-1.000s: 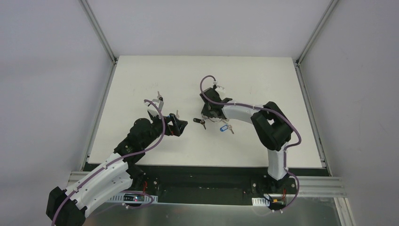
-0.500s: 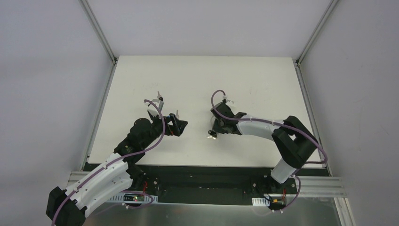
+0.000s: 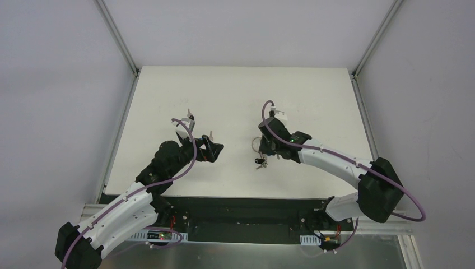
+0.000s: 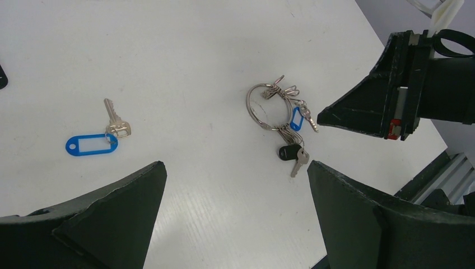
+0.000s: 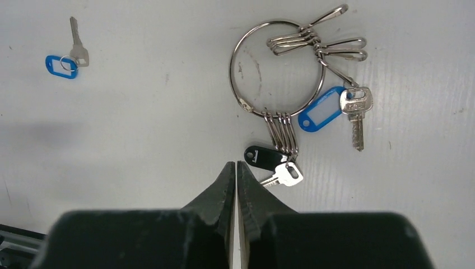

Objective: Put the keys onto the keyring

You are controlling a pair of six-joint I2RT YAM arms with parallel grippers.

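Right gripper (image 5: 236, 163) was pinched to a hairline slit and held nothing. Its tips sat just short of the keyring (image 5: 231, 67), which lay flat on the table (image 5: 140, 140), with the black-tagged key (image 5: 283, 175) just right of them. Left gripper (image 4: 235, 165) hung wide open and empty, and the loose blue-tagged key (image 4: 115, 120) lay ahead-left of it, well apart from the keyring.

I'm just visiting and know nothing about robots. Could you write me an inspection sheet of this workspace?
Surface: white table.
Job's things: keyring lies flat, holding a blue-tagged key and a black-tagged key on clips; loose key with blue tag lies apart.
Clutter: nothing seen.
Grippers: left gripper open, empty; right gripper fingers nearly together, empty.
Cables: purple cable along each arm.
Surroundings: grey walls, metal frame rails.
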